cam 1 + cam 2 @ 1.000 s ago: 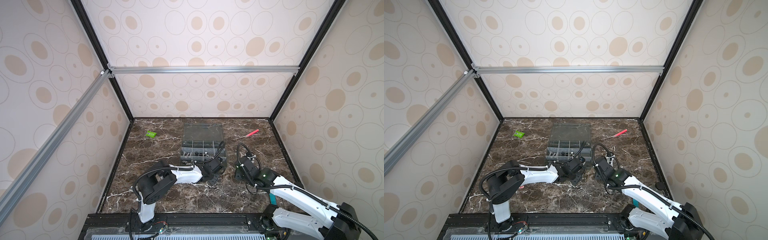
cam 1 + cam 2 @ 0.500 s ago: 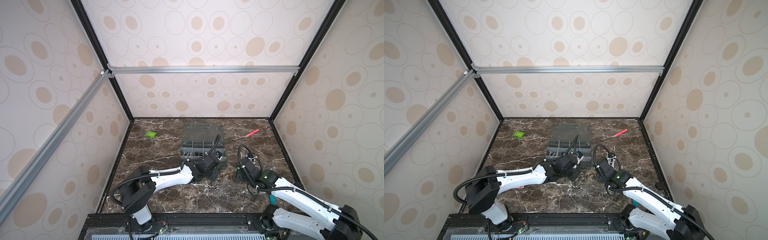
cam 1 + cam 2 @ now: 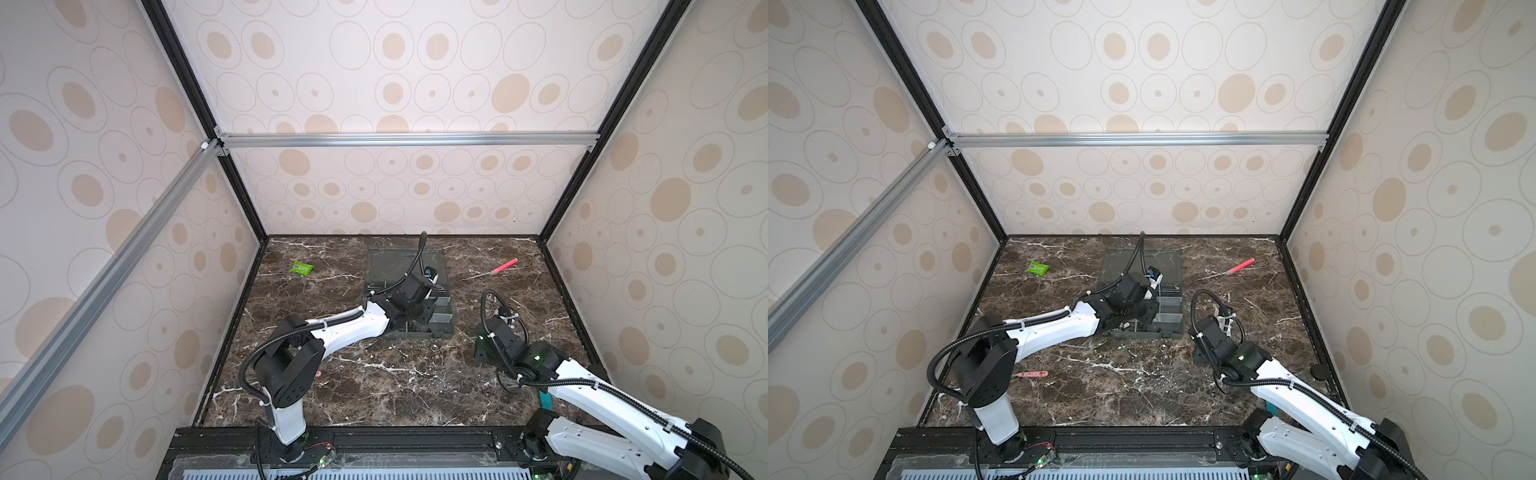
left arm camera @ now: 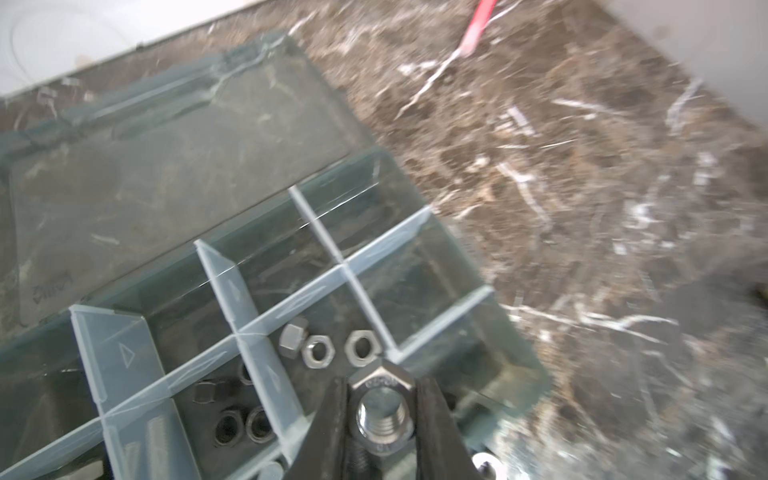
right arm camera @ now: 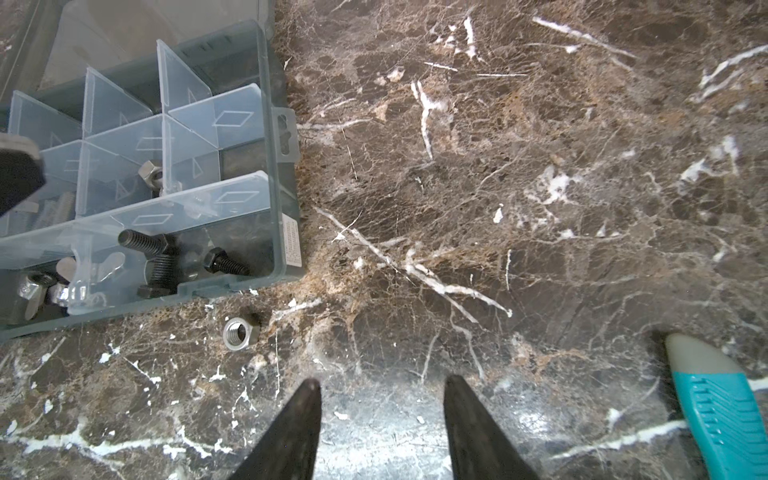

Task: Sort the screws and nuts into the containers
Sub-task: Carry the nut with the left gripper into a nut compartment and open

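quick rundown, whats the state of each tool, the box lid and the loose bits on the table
left tool: shut on a silver nut, above a cell of the organizer box
right tool: open, empty, low over the table
lid: open, laid back flat behind the box
loose nut: standing on its side on the table, just outside the box
red pen: lying on the table, apart from both arms

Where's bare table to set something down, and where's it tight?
Bare: the table between box, red pen and right gripper; also its front middle. Tight: by the box's front, where a loose nut lies, and over the box, under the left gripper.
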Available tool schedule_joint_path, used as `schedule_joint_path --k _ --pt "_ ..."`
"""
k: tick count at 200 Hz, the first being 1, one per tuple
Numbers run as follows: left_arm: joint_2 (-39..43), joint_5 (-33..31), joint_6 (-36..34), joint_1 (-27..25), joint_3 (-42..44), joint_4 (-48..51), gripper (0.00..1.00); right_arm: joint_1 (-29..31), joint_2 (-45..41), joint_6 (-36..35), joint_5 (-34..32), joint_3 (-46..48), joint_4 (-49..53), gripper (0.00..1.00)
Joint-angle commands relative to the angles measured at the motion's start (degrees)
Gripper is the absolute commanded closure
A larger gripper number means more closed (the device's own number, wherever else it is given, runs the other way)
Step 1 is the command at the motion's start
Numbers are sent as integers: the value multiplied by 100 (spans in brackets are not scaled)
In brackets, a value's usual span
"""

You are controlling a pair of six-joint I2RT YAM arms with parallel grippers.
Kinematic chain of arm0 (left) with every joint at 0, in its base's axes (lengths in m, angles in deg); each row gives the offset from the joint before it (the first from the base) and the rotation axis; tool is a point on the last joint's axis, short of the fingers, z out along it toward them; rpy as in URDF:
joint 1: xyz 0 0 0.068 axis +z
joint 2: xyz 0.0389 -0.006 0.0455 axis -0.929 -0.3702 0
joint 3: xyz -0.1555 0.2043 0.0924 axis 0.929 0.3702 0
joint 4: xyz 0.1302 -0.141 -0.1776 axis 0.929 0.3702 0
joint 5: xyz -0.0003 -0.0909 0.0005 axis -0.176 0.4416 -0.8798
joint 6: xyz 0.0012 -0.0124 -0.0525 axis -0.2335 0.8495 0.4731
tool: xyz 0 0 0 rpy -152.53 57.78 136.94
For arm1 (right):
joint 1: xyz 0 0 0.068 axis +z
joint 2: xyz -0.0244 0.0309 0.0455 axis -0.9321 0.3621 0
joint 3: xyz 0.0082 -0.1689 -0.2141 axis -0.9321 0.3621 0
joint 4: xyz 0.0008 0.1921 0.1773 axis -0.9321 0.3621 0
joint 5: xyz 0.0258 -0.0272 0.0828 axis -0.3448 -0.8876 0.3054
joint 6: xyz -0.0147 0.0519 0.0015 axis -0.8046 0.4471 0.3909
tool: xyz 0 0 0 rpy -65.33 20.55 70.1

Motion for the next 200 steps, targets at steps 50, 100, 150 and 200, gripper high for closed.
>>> schedule_joint_path --k 50,100,150,200 --pt "-299 154 44 152 -314 7 62 -1 -130 28 -216 34 202 48" --pt "-88 182 149 166 -134 -83 49 4 -23 2 -193 -20 203 48" --pt "459 162 366 207 435 -299 47 3 -19 33 -120 89 94 48" --pt "1132 298 735 301 1032 -612 46 5 171 -51 73 124 -118 48"
